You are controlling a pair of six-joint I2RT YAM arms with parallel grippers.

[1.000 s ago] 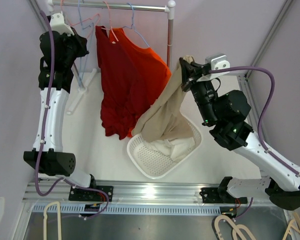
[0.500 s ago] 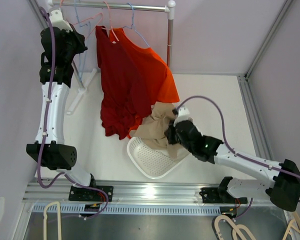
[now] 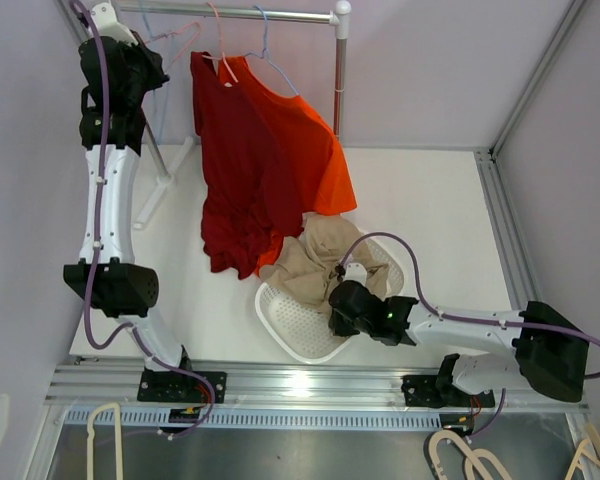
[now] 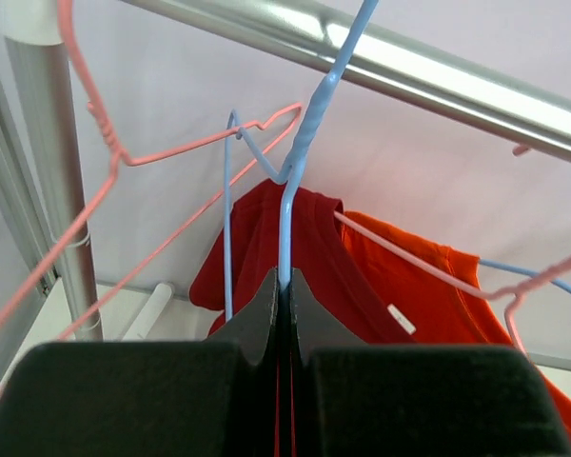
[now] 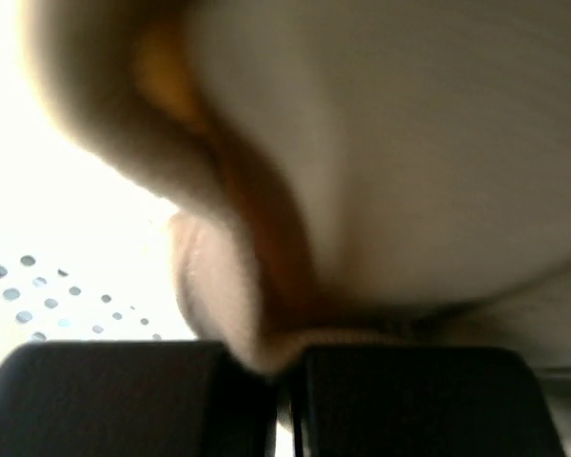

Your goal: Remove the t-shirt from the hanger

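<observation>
My left gripper (image 3: 152, 62) is up at the clothes rail, shut on the wire of an empty blue hanger (image 4: 305, 143); its jaws (image 4: 285, 286) pinch the wire just below the hook. A dark red t-shirt (image 3: 240, 170) and an orange-red t-shirt (image 3: 315, 150) hang on hangers beside it, also in the left wrist view (image 4: 305, 252). My right gripper (image 3: 335, 297) is low in the white basket (image 3: 280, 335), shut on a beige t-shirt (image 3: 320, 258) that lies bunched in the basket. In the right wrist view the beige cloth (image 5: 381, 162) fills the frame, pinched between the jaws (image 5: 285, 367).
The metal rail (image 3: 230, 12) with its white post (image 3: 338, 70) spans the back. A pink hanger (image 4: 171, 157) hangs left of the blue one. Spare hangers (image 3: 460, 455) lie on the front ledge. Walls close in left, right and behind.
My right arm has swung down from high beside the rack, carrying the beige t-shirt into the basket. My left arm has lifted slightly toward the rail.
</observation>
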